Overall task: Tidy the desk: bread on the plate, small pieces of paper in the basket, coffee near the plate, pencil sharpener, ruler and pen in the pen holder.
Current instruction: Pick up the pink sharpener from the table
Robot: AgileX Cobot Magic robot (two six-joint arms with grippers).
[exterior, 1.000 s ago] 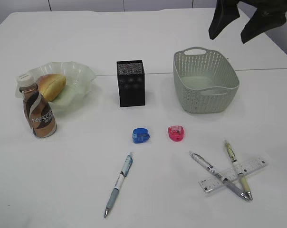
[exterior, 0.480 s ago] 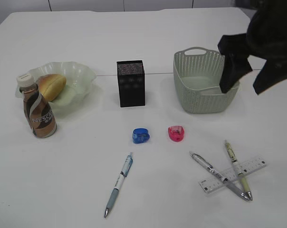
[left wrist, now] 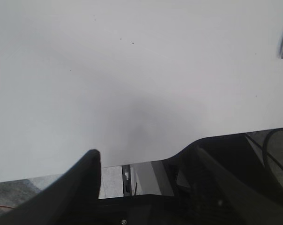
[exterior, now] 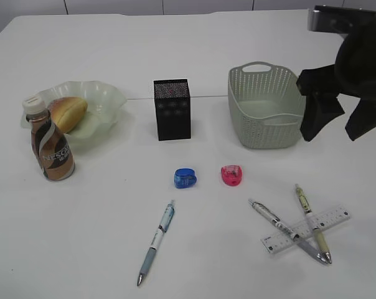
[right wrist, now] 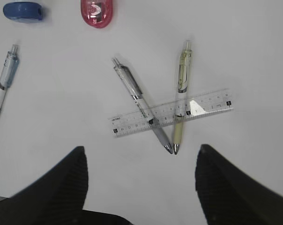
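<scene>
the right wrist view shows the right gripper [right wrist: 140, 187] wide open, empty, over ruler [right wrist: 172, 112] and crossed pens on white surface [exterior: 101, 237].

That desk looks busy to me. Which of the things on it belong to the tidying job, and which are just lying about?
Part of the job:
bread, plate
coffee bottle
basket
pen holder
blue sharpener, pink sharpener
ruler
three pens

Just lying about:
nothing I can see; no paper scraps show either.
</scene>
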